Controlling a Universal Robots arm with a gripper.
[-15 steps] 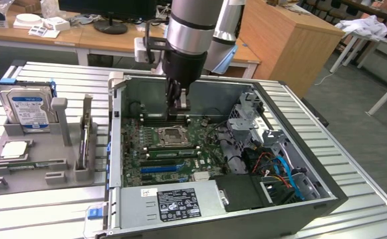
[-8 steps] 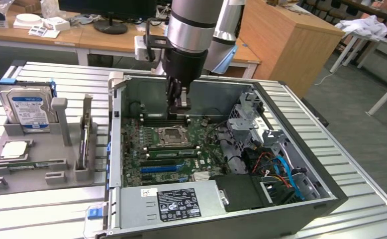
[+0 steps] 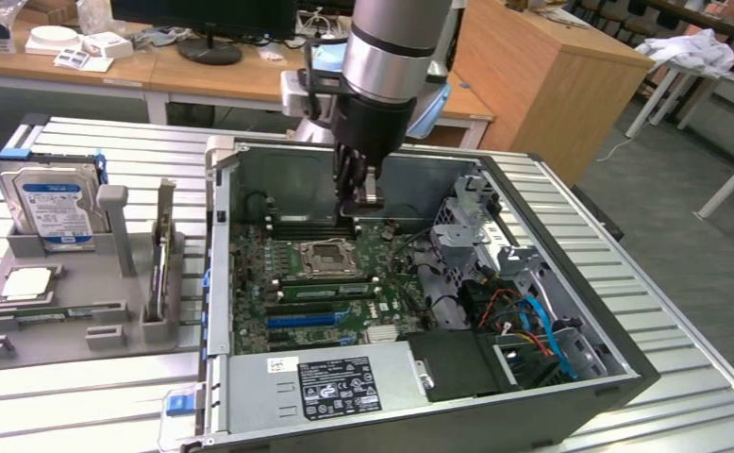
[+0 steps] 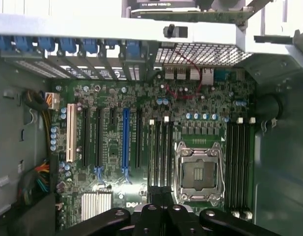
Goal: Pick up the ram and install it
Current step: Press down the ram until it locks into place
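Gripper [image 3: 364, 198] with its fingers pressed together, lowered inside the open computer case [image 3: 619, 373] and hanging well above the motherboard [image 3: 341, 283]. No thin board is pinched between the fingers. In the exterior view the fingertips are seen at twelve o'clock of the CPU socket [image 3: 326, 255], against the bank of dark memory slots [image 3: 310, 226] that runs along the socket's far side. In the wrist view the same fingers [image 4: 150, 209] are seen poised over the other bank of slots [image 4: 161, 147], whose white end clips are visible.

One ram [image 3: 162, 255] is seen on edge in the grey holder tray [image 3: 72, 283], well apart from the gripper at nine o'clock of the case. A green strip [image 3: 323, 290], possibly a second stick already seated, lies at six o'clock of the socket.

For the step in hand, judged to be work at the slots, the long edge is best kept parallel to the slot and centred between the clips. Pressure should be applied straight down and evenly along the length. A tilted approach is likely to jam one end or strain the board.
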